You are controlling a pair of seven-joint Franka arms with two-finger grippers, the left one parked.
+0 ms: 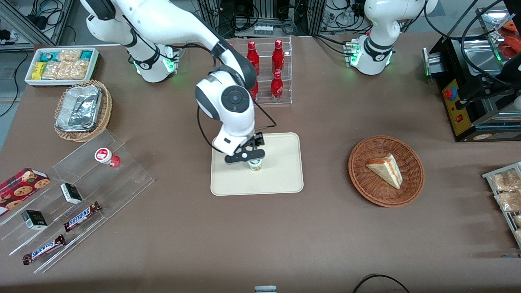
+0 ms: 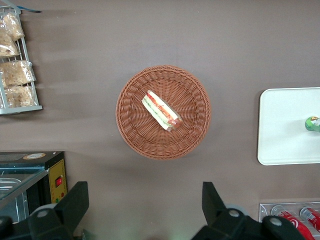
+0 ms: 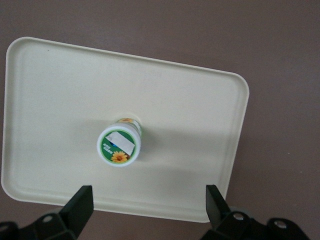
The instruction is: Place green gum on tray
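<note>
Cream-beige flat rectangular tray (image 1: 281, 179) with rounded corners and a low rim lies on the brown table (image 1: 228, 244), about midway along its length. Small white cylindrical green gum canister (image 3: 119, 145) with green-rimmed lid and a flower print stands upright on the tray, roughly at the tray's middle, clear of every rim; from the parked arm's wrist only its green side (image 2: 313, 123) shows on the tray. Right arm's black two-finger gripper (image 1: 249, 156) hovers directly above the gum, fingers spread wide and apart from it, nothing held; in the wrist view each fingertip (image 3: 82, 201) sits well clear of the canister. Round brown wicker basket (image 1: 411, 187) with a wedge sandwich (image 1: 386, 169) lies toward the parked arm's end of the table. Clear acrylic stepped rack (image 1: 130, 171) sits toward the working arm's end, near the table's front edge, carrying a white-lidded red canister (image 1: 106, 156) standing upright on an upper step, two dark small boxes (image 1: 71, 193) and two Snickers bars (image 1: 81, 216). Second wicker basket (image 1: 106, 106) with a foil container (image 1: 79, 108) lies farther from the front camera than the rack. Clear rack of red bottles (image 1: 277, 73) stands near the table's back edge.
</note>
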